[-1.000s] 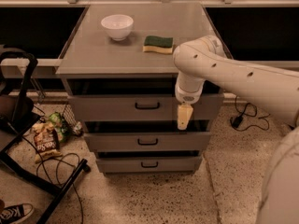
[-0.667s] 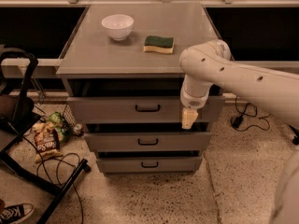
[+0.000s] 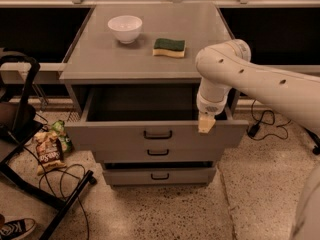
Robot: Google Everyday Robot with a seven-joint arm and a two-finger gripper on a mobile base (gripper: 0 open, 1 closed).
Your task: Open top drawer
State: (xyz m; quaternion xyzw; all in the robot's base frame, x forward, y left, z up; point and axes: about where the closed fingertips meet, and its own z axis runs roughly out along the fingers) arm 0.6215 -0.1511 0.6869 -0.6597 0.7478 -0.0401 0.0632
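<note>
The gripper [image 3: 206, 124] is positioned at the upper edge of the top drawer [image 3: 120, 133] front panel, near the panel's right end and well to the right of the black bar handle [image 3: 158, 134]. Its cream-coloured tip points straight down and overlaps the panel's top edge. The gripper is shut, but it cannot be determined whether it grips the panel or only rests against it. It carries no loose object. The arm [image 3: 260, 79] enters from the right side of the view, runs up and to the left to a rounded joint above the cabinet's right front corner, then turns downward through a short vertical wrist section to the gripper. The top drawer stands open: its front panel projects forward of the cabinet [image 3: 145, 64], and the dark interior of the tray is exposed behind it. The contents of the tray cannot be made out. The two lower drawers [image 3: 158, 155] sit further back beneath it. On the cabinet top are a white bowl [image 3: 125, 28] at the rear left and a green-and-yellow sponge [image 3: 169, 47] just to its right, apart from it. A snack bag [image 3: 48, 151] lies on the floor to the left of the cabinet.
</note>
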